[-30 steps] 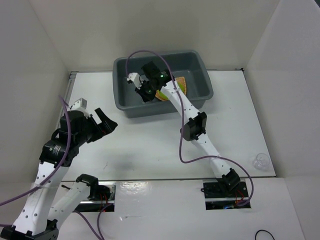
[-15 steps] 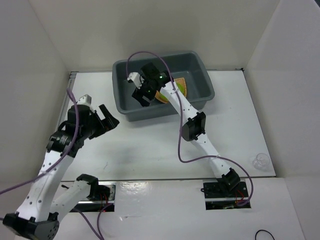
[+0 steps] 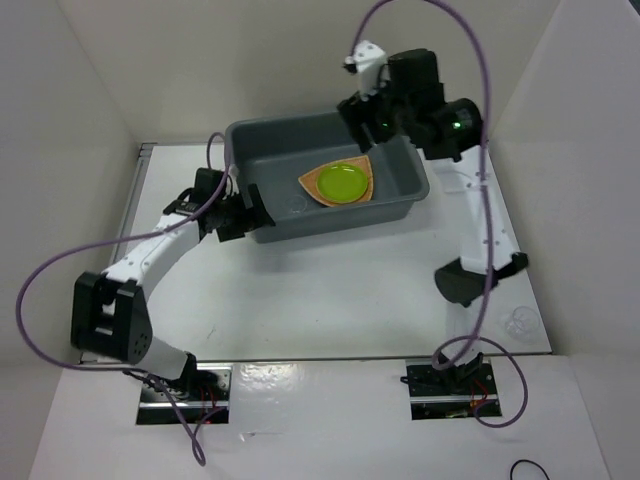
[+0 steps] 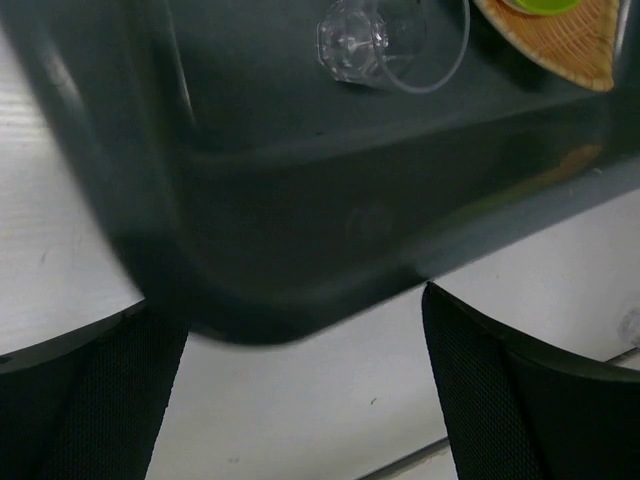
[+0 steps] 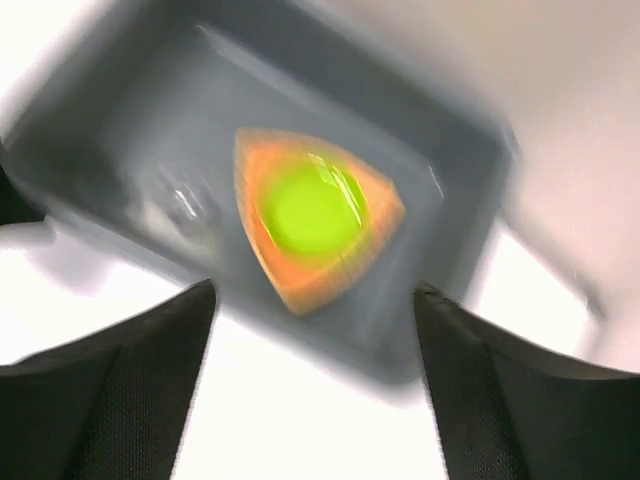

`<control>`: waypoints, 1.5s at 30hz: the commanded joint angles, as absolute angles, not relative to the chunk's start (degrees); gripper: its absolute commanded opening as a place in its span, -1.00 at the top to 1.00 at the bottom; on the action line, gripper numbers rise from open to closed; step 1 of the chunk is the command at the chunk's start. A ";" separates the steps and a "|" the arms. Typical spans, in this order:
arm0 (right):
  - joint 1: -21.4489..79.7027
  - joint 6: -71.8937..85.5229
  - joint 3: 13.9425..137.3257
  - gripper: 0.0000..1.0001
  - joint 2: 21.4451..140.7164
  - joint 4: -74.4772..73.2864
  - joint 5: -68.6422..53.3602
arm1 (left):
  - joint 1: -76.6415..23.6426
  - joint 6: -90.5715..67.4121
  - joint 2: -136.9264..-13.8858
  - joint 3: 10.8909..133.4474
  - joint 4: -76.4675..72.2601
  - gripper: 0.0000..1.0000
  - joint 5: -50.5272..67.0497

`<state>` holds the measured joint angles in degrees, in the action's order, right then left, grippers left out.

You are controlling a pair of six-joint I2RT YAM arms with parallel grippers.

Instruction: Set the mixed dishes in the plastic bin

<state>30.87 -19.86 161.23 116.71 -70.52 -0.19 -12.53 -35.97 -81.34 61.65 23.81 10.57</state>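
- left end effector (image 3: pixel 238 212): at the left-front corner of the plastic bin (image 3: pixel 262 222), middle-left of the top view. Fingers are spread apart with nothing clamped. The wrist view shows that corner sitting just ahead of the gap, so my guess is it's there to steady or nudge the bin, not to pick up a dish.
- small clear glass piece (image 4: pixel 357 40): lying on the bin floor near the left-front wall, so that one's in.
- orange-tan woven fan-shaped plate (image 3: pixel 316 186): flat on the bin floor around the middle, with the lime-green round plate (image 3: pixel 343 182) stacked on it. Nesting them saves room. Can't spot the cream plate anywhere.
- right end effector (image 3: pixel 368 112): up high over the bin's back rim, upper right of the frame. Fingers are apart and empty, and its own view is motion-blurred.
- second clear glass (image 3: pixel 520 322): lower right on the surface (image 3: pixel 300 290), well apart from the bin. Probably the next pickup, and the right arm is closer.
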 commanded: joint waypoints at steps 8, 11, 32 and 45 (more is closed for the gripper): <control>25.06 -13.71 98.66 -0.87 81.85 -73.40 17.21 | -10.28 -32.26 -99.93 75.75 17.67 -1.00 16.70; 12.08 -14.58 83.37 -0.87 76.30 -73.39 16.10 | -8.44 -32.26 -101.16 77.16 17.67 -1.00 17.23; -21.52 -22.15 59.77 -0.97 75.75 -71.02 13.09 | -6.68 -30.06 -97.82 78.93 24.08 -1.00 19.51; -31.11 -32.95 52.05 -0.97 78.39 -60.65 20.03 | -6.06 -29.53 -97.29 79.45 24.70 -1.00 19.51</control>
<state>-29.32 -28.82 54.33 77.47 -65.47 16.78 -6.74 -31.38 -99.85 78.19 24.88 19.18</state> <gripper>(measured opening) 0.983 0.999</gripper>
